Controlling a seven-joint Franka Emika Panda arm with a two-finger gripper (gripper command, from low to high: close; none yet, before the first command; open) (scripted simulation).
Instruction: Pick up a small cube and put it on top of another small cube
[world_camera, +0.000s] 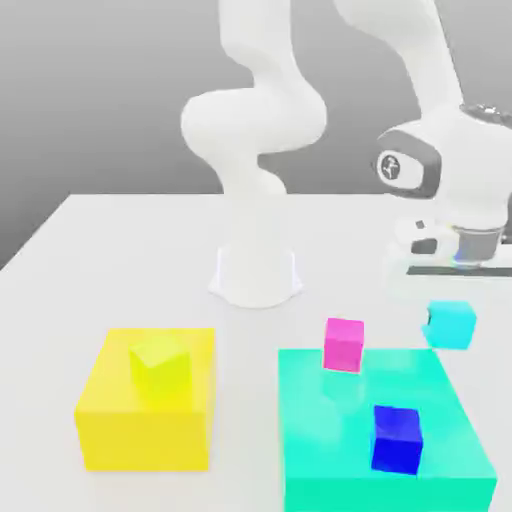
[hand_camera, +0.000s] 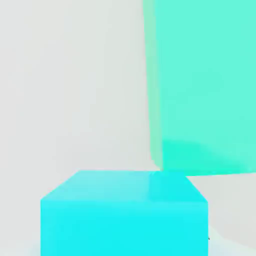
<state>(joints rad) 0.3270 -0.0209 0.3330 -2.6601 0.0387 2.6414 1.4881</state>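
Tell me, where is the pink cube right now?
In the exterior view, the pink cube sits on the far edge of the green block, with the blue cube nearer the camera and the cyan cube to its right.

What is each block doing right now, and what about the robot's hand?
light-cyan cube: off the table, under the hand.
gripper: shut.
pink cube: on the turquoise block's edge.
dark blue cube: resting on the turquoise block.
yellow-green cube: resting on the yellow block.
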